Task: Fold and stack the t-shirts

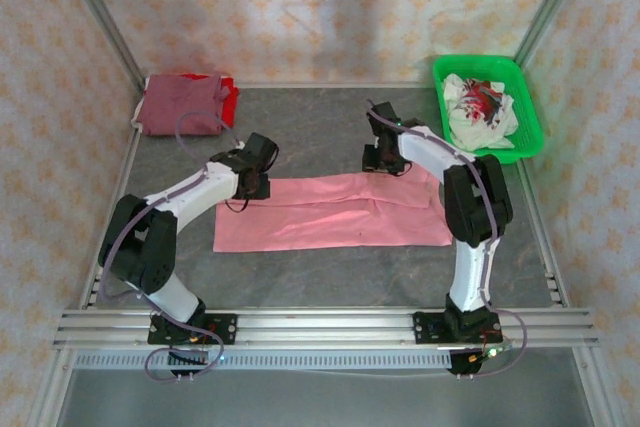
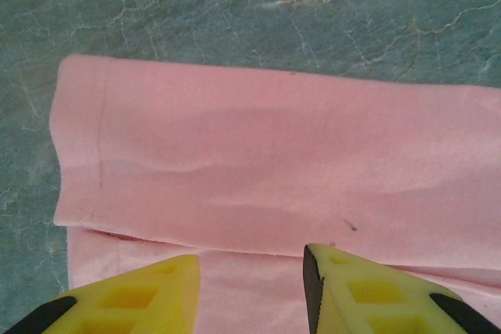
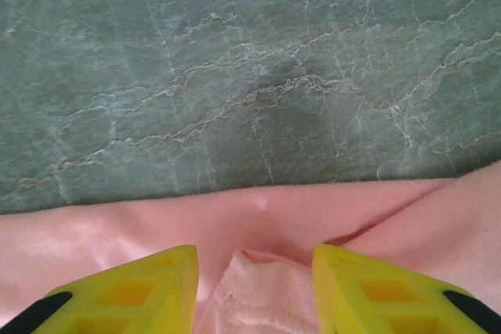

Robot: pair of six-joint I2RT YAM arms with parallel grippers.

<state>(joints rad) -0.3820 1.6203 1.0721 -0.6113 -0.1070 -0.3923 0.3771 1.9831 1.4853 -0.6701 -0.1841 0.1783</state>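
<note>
A salmon-pink t-shirt (image 1: 330, 215) lies folded into a long flat strip across the middle of the table. My left gripper (image 1: 256, 185) is over the strip's far left corner. In the left wrist view its jaws (image 2: 250, 263) stand open above a folded edge of the pink cloth (image 2: 274, 154), gripping nothing. My right gripper (image 1: 386, 161) is at the strip's far edge, right of centre. Its jaws (image 3: 254, 263) are open too, and a small raised pucker of pink cloth (image 3: 266, 287) lies loose between them. A folded maroon t-shirt (image 1: 180, 102) rests on a red one (image 1: 230, 99) at the back left.
A green basket (image 1: 441, 71) at the back right holds crumpled white and red cloth (image 1: 480, 109). Metal frame rails run along the table's sides and near edge. Grey marbled tabletop (image 3: 235, 76) shows beyond the pink strip.
</note>
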